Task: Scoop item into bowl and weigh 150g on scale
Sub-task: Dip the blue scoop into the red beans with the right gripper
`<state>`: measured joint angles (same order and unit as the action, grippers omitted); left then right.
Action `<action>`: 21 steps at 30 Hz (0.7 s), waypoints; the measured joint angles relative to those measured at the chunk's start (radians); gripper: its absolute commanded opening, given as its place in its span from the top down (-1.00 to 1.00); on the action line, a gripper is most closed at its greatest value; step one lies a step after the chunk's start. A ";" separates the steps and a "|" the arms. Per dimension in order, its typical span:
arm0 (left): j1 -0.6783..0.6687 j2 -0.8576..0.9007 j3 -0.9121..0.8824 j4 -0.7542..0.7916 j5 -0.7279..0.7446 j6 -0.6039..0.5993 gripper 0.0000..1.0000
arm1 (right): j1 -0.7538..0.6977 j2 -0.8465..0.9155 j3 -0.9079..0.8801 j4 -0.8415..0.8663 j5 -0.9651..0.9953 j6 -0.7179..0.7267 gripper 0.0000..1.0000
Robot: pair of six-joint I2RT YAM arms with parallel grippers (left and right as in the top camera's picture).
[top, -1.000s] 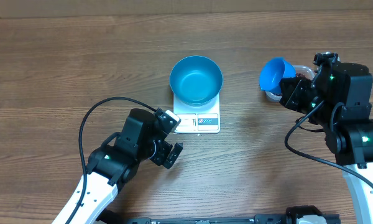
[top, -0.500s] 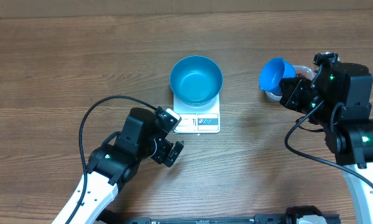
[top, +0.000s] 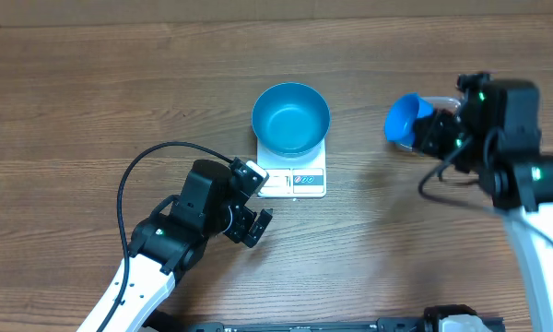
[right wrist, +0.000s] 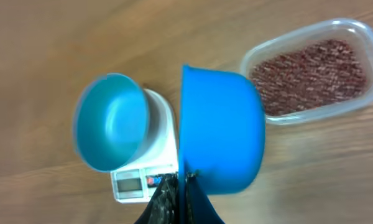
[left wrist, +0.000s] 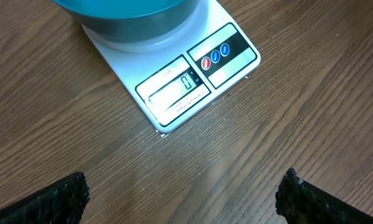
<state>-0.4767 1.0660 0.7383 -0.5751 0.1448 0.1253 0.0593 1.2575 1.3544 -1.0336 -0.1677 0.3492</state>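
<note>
I have bare table [top: 92,92] to run through across the far left and along the back edge. Mid-table, the blue bowl [top: 290,118] stands on the white scale [top: 293,177], the 1 tall block. My left gripper [top: 258,201], jaws wide, sits near the scale's front-left corner, apart from it. An open strip runs between the bowl and the blue scoop [top: 404,118] clamped in my right gripper [right wrist: 177,194]. The scoop hangs partly over the clear tub [right wrist: 354,37] of beans [right wrist: 311,65].

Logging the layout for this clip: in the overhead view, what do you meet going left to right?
From the left: left arm → bowl on the scale → blue scoop → right arm.
</note>
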 measured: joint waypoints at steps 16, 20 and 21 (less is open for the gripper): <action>0.000 0.000 0.000 0.000 0.000 0.000 -0.99 | -0.146 0.406 0.373 -0.116 0.168 -0.360 0.92; 0.000 0.000 0.000 0.000 0.000 0.000 -0.99 | -0.204 0.436 0.367 -0.112 0.160 -0.442 0.92; 0.000 0.000 0.000 0.000 0.000 0.000 -0.99 | -0.216 0.442 0.367 -0.111 0.156 -0.458 0.92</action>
<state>-0.4767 1.0660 0.7380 -0.5751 0.1452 0.1253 -0.1570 1.6993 1.7218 -1.1450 -0.0113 -0.1089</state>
